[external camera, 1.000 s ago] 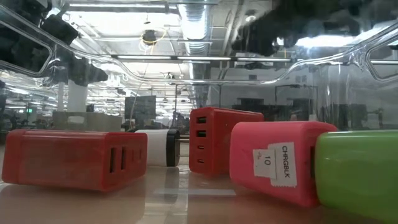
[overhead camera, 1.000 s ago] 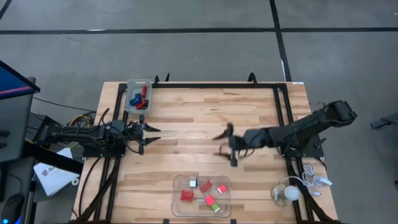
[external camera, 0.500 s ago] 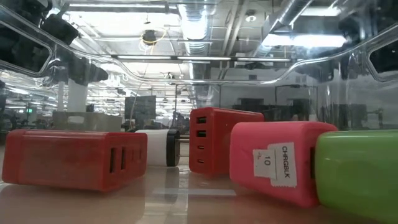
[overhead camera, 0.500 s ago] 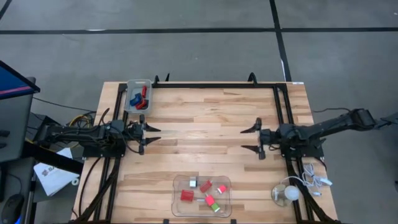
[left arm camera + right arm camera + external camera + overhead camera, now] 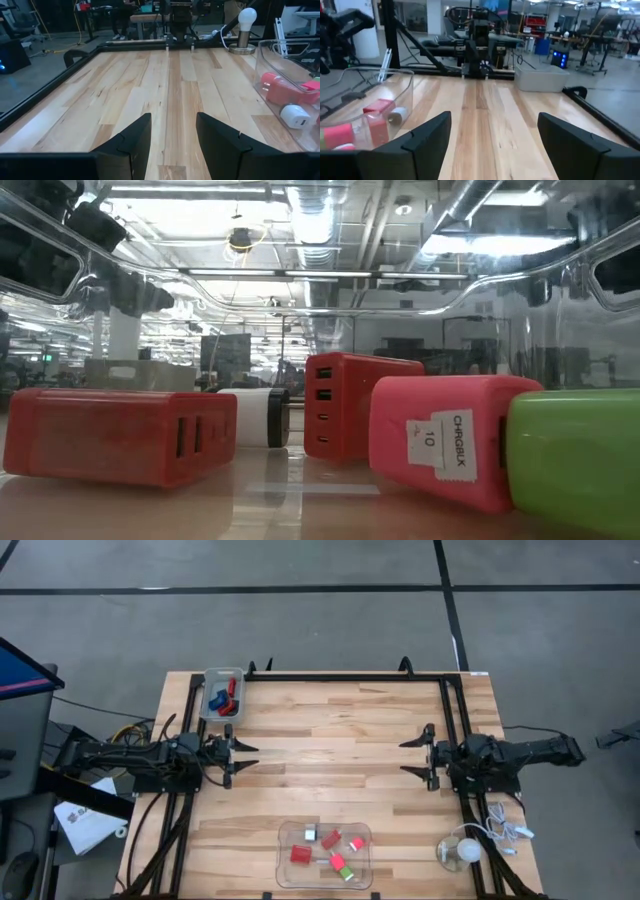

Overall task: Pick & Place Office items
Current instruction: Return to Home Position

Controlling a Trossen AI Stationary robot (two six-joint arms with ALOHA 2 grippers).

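High view, and both sets of jaws are spread with nothing between them: the right gripper [image 5: 404,758] gapes wide just inside the table's right side, while the left gripper [image 5: 255,756] is parted a little less at the left side. The two face each other across the bare boards of the table [image 5: 330,715]. Both wrist views agree, with only wood showing between the dark fingers [image 5: 134,140]. For homing, I'd say the recipe is simple: arms tucked low along their own sides, wrists level, jaws empty. They should also steer well clear of the clear tray [image 5: 283,865] at the table's lower edge in this view and the bulb [image 5: 462,852] by the right arm's base, so nothing gets nudged. Out to the goods: five or so office items [image 5: 300,854] lie in that tray, and a blue piece [image 5: 217,698] and a red piece [image 5: 232,690] sit in the gray bin [image 5: 208,680] at the top-left corner. Low view, down among them: the long red block [image 5: 110,435] lies flat, long axis across the picture, port face angled toward the right. The pink block [image 5: 440,435] shows its labelled end to the camera, the second red block [image 5: 345,415] stands taller with its ports stacked, and a green block [image 5: 580,465] fills the right edge.
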